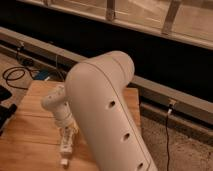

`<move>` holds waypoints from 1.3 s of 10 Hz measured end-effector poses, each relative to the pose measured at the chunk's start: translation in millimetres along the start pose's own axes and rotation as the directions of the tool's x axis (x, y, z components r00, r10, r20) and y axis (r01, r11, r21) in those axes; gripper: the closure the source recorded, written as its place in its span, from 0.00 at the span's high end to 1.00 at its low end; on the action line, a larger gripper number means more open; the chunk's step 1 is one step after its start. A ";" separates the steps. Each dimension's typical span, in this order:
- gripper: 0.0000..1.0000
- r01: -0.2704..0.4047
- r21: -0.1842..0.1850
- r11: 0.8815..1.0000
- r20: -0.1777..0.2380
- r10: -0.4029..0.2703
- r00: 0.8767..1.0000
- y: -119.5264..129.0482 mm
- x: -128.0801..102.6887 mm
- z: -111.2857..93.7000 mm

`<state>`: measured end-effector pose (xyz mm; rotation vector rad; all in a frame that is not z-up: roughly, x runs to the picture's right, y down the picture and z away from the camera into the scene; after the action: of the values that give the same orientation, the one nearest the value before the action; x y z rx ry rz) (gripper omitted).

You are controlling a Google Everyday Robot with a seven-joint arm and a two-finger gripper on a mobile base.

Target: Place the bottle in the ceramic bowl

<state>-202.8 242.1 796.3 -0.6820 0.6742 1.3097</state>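
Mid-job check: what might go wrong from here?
1. The bowl is nowhere in view. The arm link hides much of the table, so the drop would be aimed blind.
2. The bottle at the claw lies on the table, near the view's bottom edge. The hold can't be judged, so it may slip or scrape.

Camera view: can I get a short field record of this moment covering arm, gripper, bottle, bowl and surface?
arm: big white arm fills the middle, reaching down to the left
gripper: gripper low over the table, near the bottom edge
bottle: slim white bottle at the gripper's tip, pointing toward the bottom edge; whether it is gripped cannot be told
bowl: not in view
surface: wooden table
background: black cable on the floor at left
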 end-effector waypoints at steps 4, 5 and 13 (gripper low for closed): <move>0.00 0.004 -0.076 0.997 0.020 -0.002 1.000 1.8 5.0 -3.9; 0.00 0.011 -0.101 0.995 0.033 -0.008 0.999 2.1 5.1 -10.6; 0.00 0.011 -0.620 0.784 0.153 0.107 0.982 -56.6 -33.6 -116.8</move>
<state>-158.1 123.7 752.1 -1.0644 0.0881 1.6365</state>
